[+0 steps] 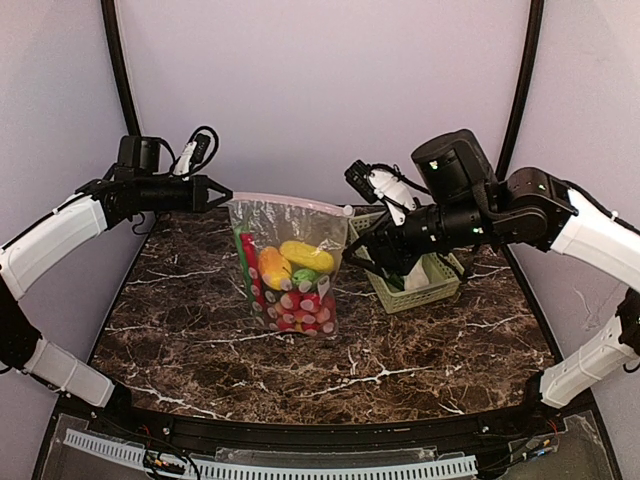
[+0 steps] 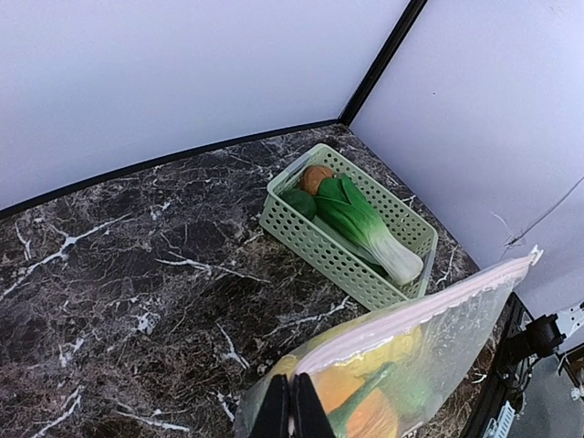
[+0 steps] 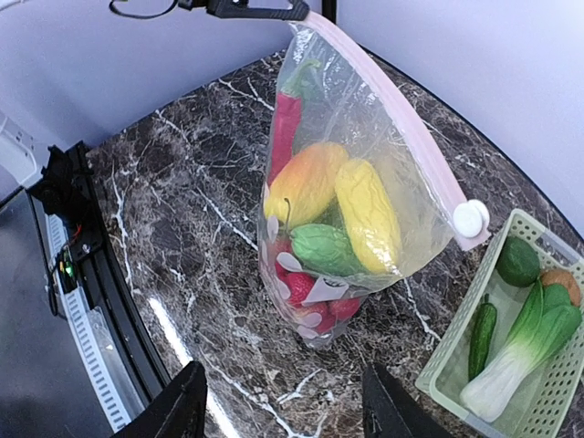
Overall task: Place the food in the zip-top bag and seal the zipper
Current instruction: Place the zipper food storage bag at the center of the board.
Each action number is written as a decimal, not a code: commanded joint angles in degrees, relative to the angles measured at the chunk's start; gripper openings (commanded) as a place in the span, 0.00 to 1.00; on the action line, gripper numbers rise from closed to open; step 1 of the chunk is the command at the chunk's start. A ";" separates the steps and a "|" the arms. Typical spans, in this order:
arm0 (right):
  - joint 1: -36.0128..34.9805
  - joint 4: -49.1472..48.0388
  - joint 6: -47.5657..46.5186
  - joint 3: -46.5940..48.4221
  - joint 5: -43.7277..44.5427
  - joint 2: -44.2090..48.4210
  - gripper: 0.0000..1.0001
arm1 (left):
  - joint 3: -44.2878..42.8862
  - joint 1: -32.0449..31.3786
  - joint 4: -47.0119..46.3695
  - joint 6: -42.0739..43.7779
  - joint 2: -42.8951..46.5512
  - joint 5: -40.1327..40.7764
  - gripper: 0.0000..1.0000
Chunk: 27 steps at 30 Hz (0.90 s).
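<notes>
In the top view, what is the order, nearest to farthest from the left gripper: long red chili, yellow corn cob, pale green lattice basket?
1. Long red chili: left edge of clear bag, below the left gripper.
2. Yellow corn cob: bag's right half.
3. Pale green lattice basket: right of the bag.

Left fingers (image 2: pixel 308 415) pinched together, right fingers (image 3: pixel 178 411) spread apart.

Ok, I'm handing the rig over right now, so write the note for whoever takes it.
Left pincer: shut on the zip-top bag at its top corner, holding it upright.
Right pincer: open, clear of the bag, near the white slider.
Done: chili, corn and green pepper are in the bag; the zipper looks closed, slider at its far end.
Left: bok choy and cucumber lie in the green basket; confirm the seal.
</notes>
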<state>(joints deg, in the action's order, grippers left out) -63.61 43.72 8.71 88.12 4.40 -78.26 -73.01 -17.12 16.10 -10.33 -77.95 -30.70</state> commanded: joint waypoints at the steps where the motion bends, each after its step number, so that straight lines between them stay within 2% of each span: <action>1: 1.65 -2.16 1.70 -0.18 3.01 0.98 0.61 | 0.70 0.04 -0.88 -0.68 -0.19 1.33 0.06; 2: 2.33 -2.58 2.22 -0.71 3.17 1.34 0.65 | 0.73 0.06 -0.84 -0.60 -0.25 1.56 0.23; 3: 3.08 -3.12 2.80 -1.34 3.38 1.79 0.68 | 0.82 0.07 -0.86 -0.58 -0.24 1.80 0.32; 4: 3.90 -3.71 3.45 -2.07 3.41 2.32 0.72 | 0.96 0.12 -0.88 -0.55 -0.21 2.27 0.53; 5: 4.77 -4.26 4.03 -3.16 3.14 2.97 0.76 | 1.04 0.15 -0.89 -0.47 0.01 2.60 0.62; 6: 5.52 -5.00 4.51 -4.07 2.75 3.63 0.81 | 1.21 0.16 -0.85 -0.37 0.18 3.50 0.76; 8: 7.13 -6.80 5.34 -6.03 2.09 4.93 0.96 | 1.58 0.23 -0.82 -0.32 0.69 5.57 0.89; 10: 8.67 -8.25 5.79 -7.83 1.20 5.91 0.99 | 2.15 0.55 -0.87 -0.48 1.11 7.53 0.97; 18: 16.06 -12.41 7.28 -13.75 -2.91 6.49 0.99 | 7.84 2.75 -3.79 -4.00 3.54 11.87 0.99; 27: 31.64 -20.88 9.83 -26.91 -11.20 10.51 0.99 | 17.87 4.69 -11.05 -6.51 6.78 20.53 0.99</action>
<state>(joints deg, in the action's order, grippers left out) -38.09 29.34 16.43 66.39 -1.91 -70.46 -58.92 -13.74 9.63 -15.33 -73.10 -15.07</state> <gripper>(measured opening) 0.986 0.987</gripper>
